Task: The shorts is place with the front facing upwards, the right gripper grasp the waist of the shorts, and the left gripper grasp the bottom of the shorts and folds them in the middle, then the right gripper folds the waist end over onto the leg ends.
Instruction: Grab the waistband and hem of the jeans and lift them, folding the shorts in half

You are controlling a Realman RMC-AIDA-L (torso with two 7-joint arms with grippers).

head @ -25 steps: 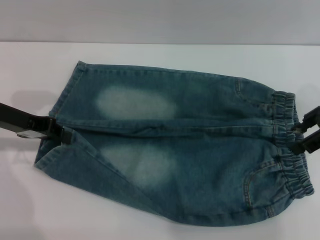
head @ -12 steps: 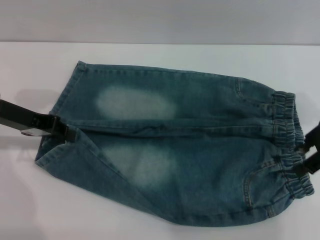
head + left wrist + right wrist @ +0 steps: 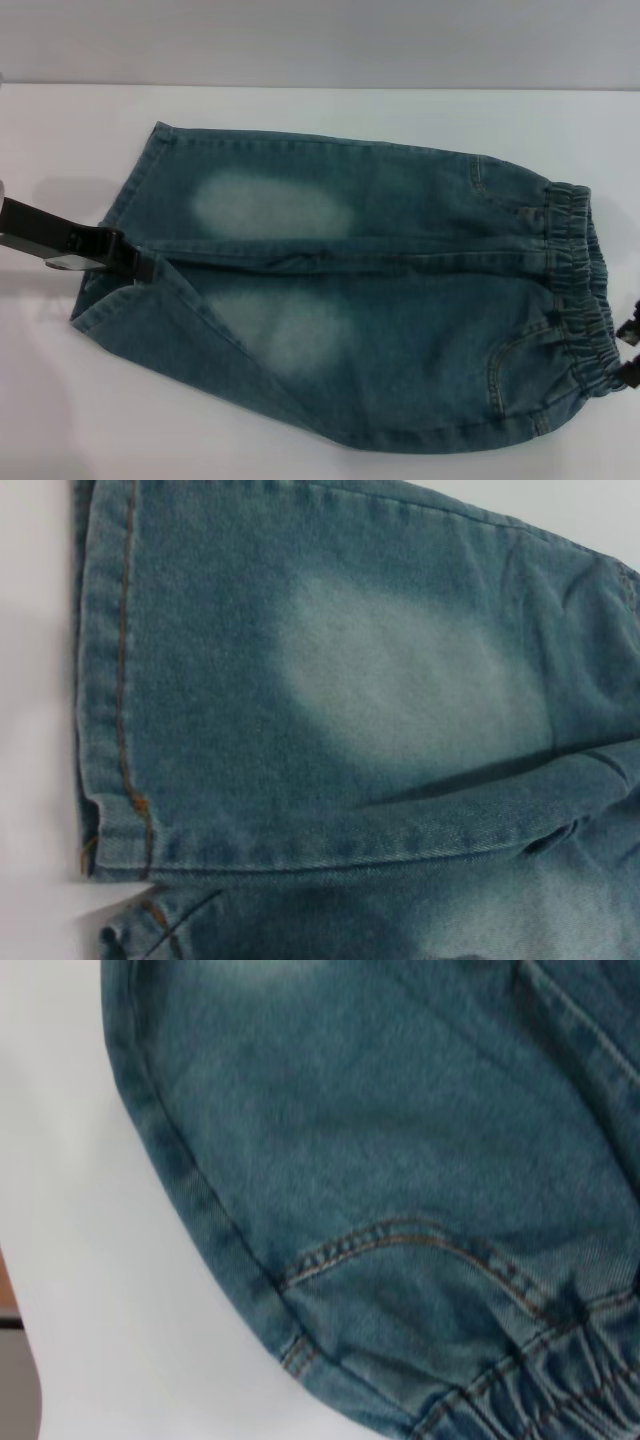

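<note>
Shorts (image 3: 360, 300) flat btwn tools, left tool (image 3: 140, 265) clamped on bottom (image 3: 115, 250), right tool (image 3: 630, 350) at waist (image 3: 580, 290), grip unclear

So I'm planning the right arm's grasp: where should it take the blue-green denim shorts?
Probably at the gathered elastic waistband, coming in from the robot's right, where the right gripper sits. That ruffled band puckers up, offering a fold to pinch.

shorts (image 3: 350, 300) on table (image 3: 320, 115), waist (image 3: 580, 290) rightward

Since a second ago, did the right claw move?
Yes. The right gripper slid along the waist toward the shorts' near corner, now almost out of the head view.
</note>
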